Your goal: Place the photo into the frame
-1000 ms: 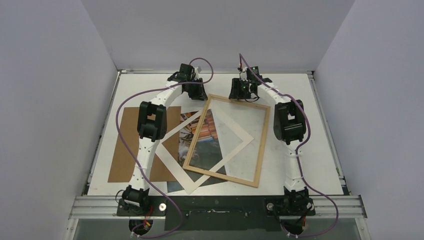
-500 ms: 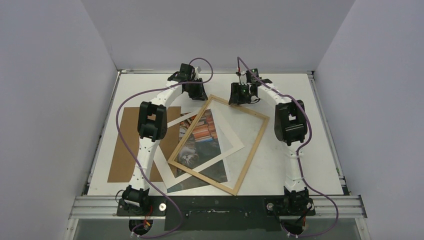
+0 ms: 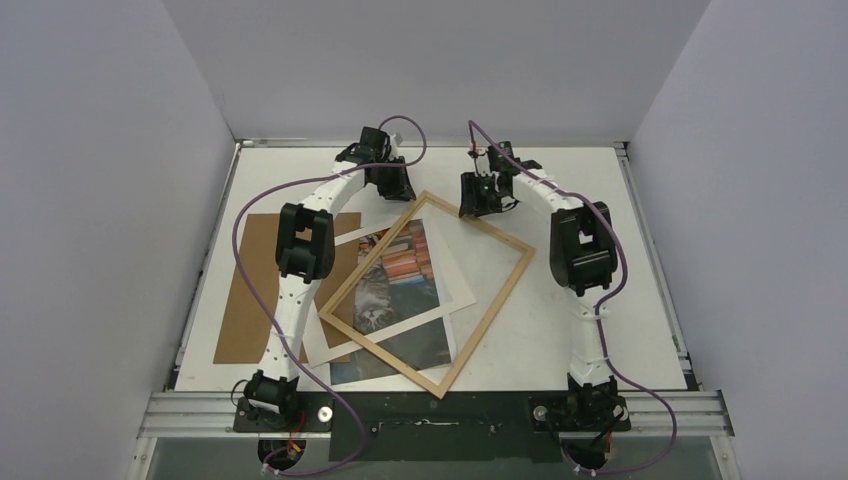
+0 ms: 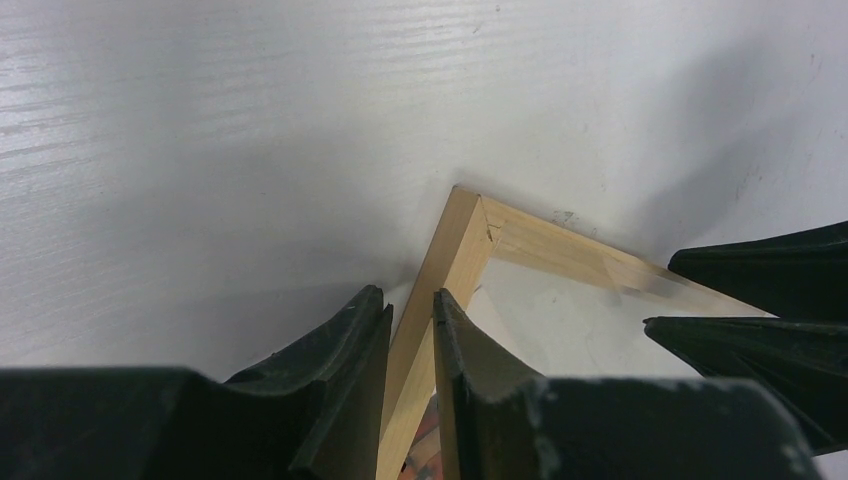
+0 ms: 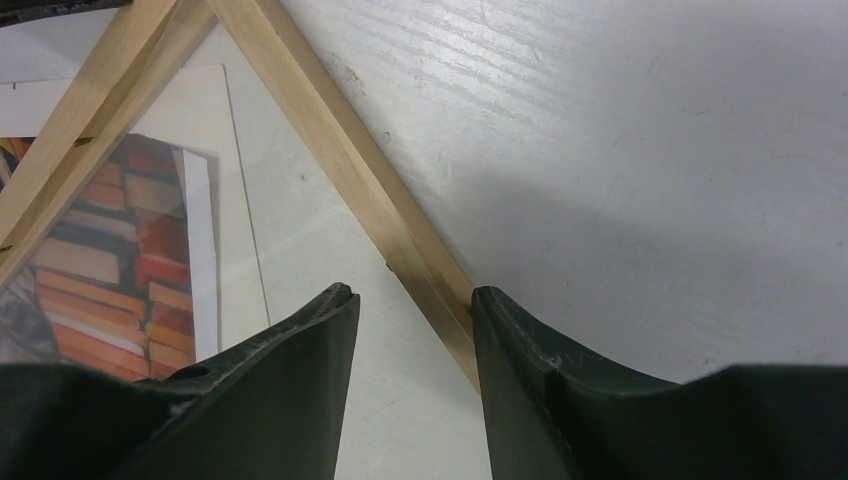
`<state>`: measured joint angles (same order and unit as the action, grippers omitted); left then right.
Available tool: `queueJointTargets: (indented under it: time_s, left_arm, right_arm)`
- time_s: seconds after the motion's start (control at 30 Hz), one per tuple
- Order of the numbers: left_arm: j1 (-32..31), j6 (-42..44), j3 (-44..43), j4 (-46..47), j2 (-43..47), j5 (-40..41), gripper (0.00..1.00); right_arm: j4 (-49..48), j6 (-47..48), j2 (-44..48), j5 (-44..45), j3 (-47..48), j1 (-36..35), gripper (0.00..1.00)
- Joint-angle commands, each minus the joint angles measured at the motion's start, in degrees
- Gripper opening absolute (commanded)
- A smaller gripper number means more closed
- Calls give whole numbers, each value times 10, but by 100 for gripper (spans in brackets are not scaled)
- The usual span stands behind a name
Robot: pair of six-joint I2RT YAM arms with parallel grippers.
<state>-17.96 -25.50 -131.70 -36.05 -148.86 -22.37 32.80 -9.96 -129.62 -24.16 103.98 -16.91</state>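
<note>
- The left gripper (image 4: 405, 305) is pinched closed on the left rail of the frame (image 4: 455, 250), just near of its far corner.
- The right gripper (image 5: 410, 295) straddles the far-right rail with its jaws apart. The wood sits close to one finger, with a gap to the other, so this reads as a loose guide and not a firm hold.
- The photo (image 3: 400, 265) lies face up, left of the table (image 3: 650, 300) centre, under the white mat (image 3: 450, 270). The frame rests skewed over both, and the photo's near edge pokes out past the frame's near-left rail.
- The step appears to be turning the frame further askew to the photo.
- Tighten the right jaws before any lift, or the frame is likely to swing on the left pinch alone.
- Move both arms as one and turn about the far corner, so the rails come parallel to the photo's edges.
- Keep the near end raised off the mat, since dragging would probably shift the mat and photo together.
- Keep clear of the brown backing board (image 3: 245, 290) on the left.
</note>
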Motion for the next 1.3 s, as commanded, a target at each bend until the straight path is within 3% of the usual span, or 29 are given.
queueJointTargets:
  time_s: [0.0, 0.57, 0.87, 1.27]
  left_arm:
    - [3, 10, -12, -27, -21, 29, 21]
    - [6, 12, -9, -33, -22, 30, 21]
    - [15, 6, -29, -36, -20, 10, 21]
    - [29, 24, -49, -80, 67, 4, 43]
  right_arm:
    - [32, 7, 53, 4, -9, -16, 46]
    - [46, 9, 78, 4, -23, -27, 42]
    - [39, -17, 81, 10, -25, -19, 52]
    - [36, -58, 117, 36, -53, 18, 52]
